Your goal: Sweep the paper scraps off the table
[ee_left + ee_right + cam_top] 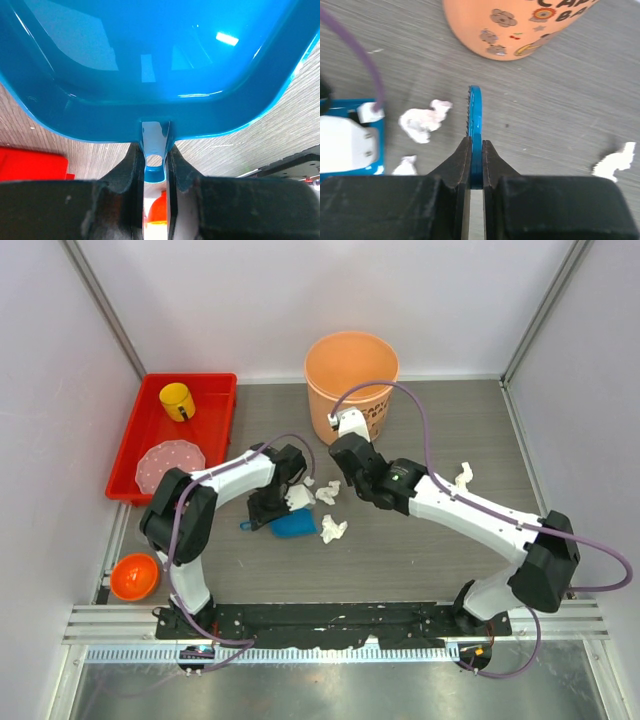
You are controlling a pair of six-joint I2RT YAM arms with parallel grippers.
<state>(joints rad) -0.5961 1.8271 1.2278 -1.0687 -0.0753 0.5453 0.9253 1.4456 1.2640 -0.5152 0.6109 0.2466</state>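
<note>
The paper scraps (327,492) all lie on the table (450,550) as far as I can see, and I count three white wads. One sits just right of the blue dustpan (293,526), close to its open side. Another lies a little beyond the dustpan, toward the orange bucket (351,380). The third is well off to the dustpan's right.

My left gripper (154,150) is clamped narrow on the dustpan's handle, with the pan low on the table. My right gripper (476,145) is pinched tight on a thin blue toothed tool (474,107), poised beyond the dustpan near the middle wad.

I judge the job barely begun. The part of the pan my left wrist view shows holds no paper, and every wad I can find has yet to be swept in. The far wad will need the longest reach.
</note>
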